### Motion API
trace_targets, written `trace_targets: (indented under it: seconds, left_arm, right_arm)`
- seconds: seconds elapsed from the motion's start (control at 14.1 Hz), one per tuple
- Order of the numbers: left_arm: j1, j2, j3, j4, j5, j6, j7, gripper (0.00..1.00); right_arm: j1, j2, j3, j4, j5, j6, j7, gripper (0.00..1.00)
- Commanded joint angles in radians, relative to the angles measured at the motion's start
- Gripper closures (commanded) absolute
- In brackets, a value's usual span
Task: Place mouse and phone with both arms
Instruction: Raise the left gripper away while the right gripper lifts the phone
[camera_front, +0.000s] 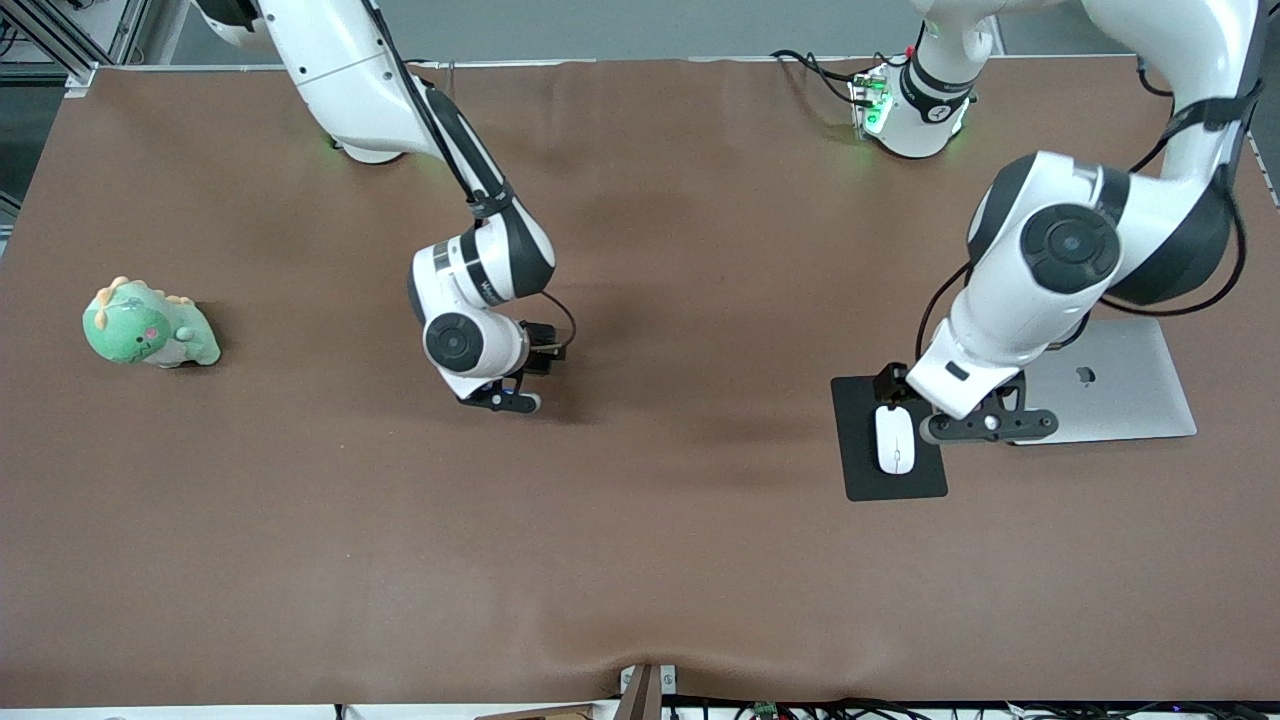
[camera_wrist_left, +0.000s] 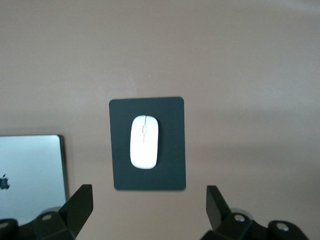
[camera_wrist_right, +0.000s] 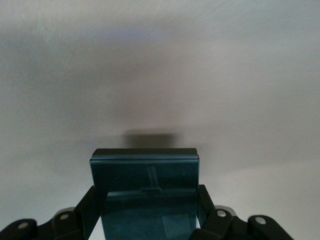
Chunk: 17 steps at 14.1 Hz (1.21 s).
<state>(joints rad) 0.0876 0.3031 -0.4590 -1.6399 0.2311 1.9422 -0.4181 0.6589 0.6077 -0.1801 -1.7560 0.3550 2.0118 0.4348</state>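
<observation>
The white mouse (camera_front: 895, 440) lies on a black mouse pad (camera_front: 862, 400) toward the left arm's end of the table. My left gripper (camera_front: 985, 425) hangs over the pad's edge beside the laptop. The left wrist view shows the mouse (camera_wrist_left: 144, 142) on the pad (camera_wrist_left: 172, 170), with the left gripper (camera_wrist_left: 149, 195) open and nothing between its fingers. My right gripper (camera_front: 505, 400) is low over the middle of the table. In the right wrist view it (camera_wrist_right: 147, 200) is shut on the phone (camera_wrist_right: 145, 175), a dark glossy slab clamped by its two long sides. The gripper hides the phone in the front view.
A closed silver laptop (camera_front: 1130, 390) lies beside the mouse pad, toward the left arm's end. A green plush dinosaur (camera_front: 148, 325) sits at the right arm's end of the table. Brown cloth covers the whole table.
</observation>
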Motion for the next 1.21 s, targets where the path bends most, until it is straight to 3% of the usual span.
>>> trace_targets:
  seconds: [0.0,0.21,0.5,0.71,0.78,0.92,1.14]
  left_arm:
    - [-0.075,-0.094,0.130,-0.012,-0.088,-0.064,0.111,0.00]
    - [-0.117,-0.182,0.246,-0.012,-0.179,-0.152,0.240,0.00]
    - [-0.167,-0.281,0.368,-0.009,-0.213,-0.284,0.370,0.00]
    - [-0.152,-0.344,0.369,0.002,-0.213,-0.344,0.384,0.00]
    - [-0.154,-0.345,0.372,0.049,-0.213,-0.361,0.378,0.00]
    - [-0.152,-0.340,0.379,0.106,-0.211,-0.443,0.380,0.00]
    - [-0.137,-0.348,0.373,0.107,-0.226,-0.497,0.378,0.00]
  right_arm:
    - [0.002,-0.060,-0.070,0.081,-0.069,-0.189,0.013,1.00]
    - [-0.016,-0.144,-0.119,0.029,-0.114,-0.231,-0.014,1.00]
    - [-0.085,-0.219,-0.173,-0.071,-0.145,-0.208,-0.158,1.00]
    - [-0.143,-0.295,-0.199,-0.230,-0.162,-0.089,-0.293,1.00]
    - [-0.157,-0.308,-0.199,-0.275,-0.162,-0.038,-0.315,1.00]
    - [-0.185,-0.315,-0.211,-0.338,-0.175,0.025,-0.355,1.00]
    - [-0.267,-0.304,-0.240,-0.413,-0.189,0.137,-0.535,1.00]
